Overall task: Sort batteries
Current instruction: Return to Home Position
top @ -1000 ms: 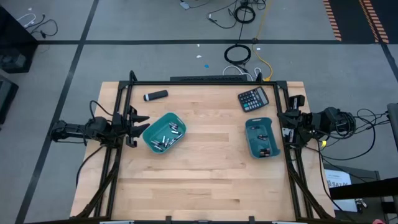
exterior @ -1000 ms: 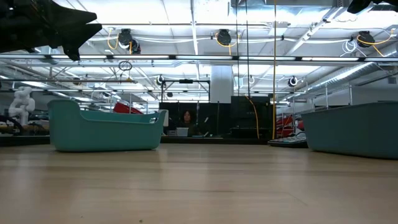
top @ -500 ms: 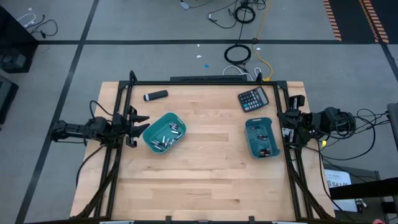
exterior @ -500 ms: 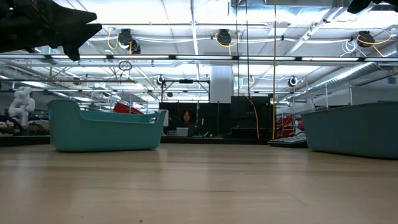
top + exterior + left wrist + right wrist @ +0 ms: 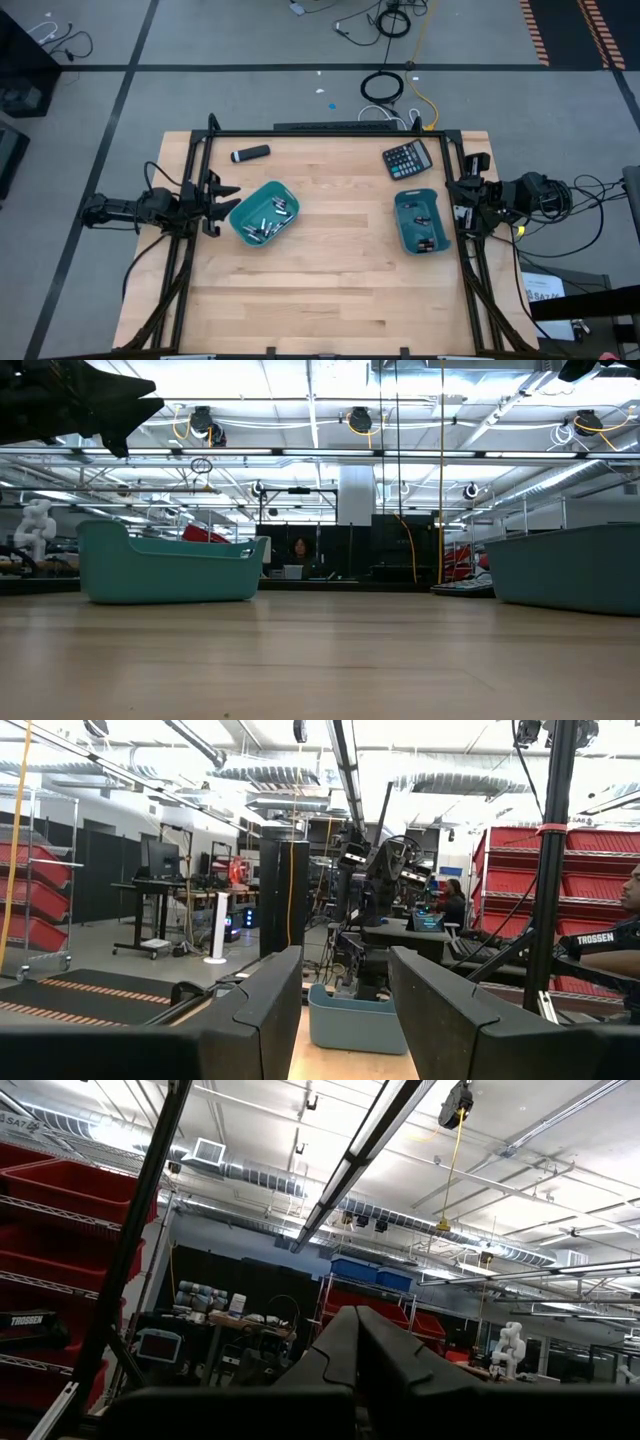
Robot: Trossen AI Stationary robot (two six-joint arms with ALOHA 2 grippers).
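Silvery-white batteries [image 5: 265, 221] lie in a teal tray [image 5: 262, 192] left of the table's middle. Small dark batteries [image 5: 421, 221] lie in a second teal tray [image 5: 400, 232] at the right. My left gripper [image 5: 222, 203] stands open at the table's left edge, raised, just left of the first tray; its fingers [image 5: 270, 1010] have nothing between them. My right gripper [image 5: 453, 197] is shut at the right edge, raised and tipped upward; its fingers [image 5: 358, 1342] are pressed together with nothing between them.
A black calculator [image 5: 407, 158] lies at the far right of the table. A black marker-like cylinder [image 5: 250, 153] lies at the far left. A black frame [image 5: 330, 131] runs along the table's edges. The near half of the wooden table [image 5: 330, 300] is bare.
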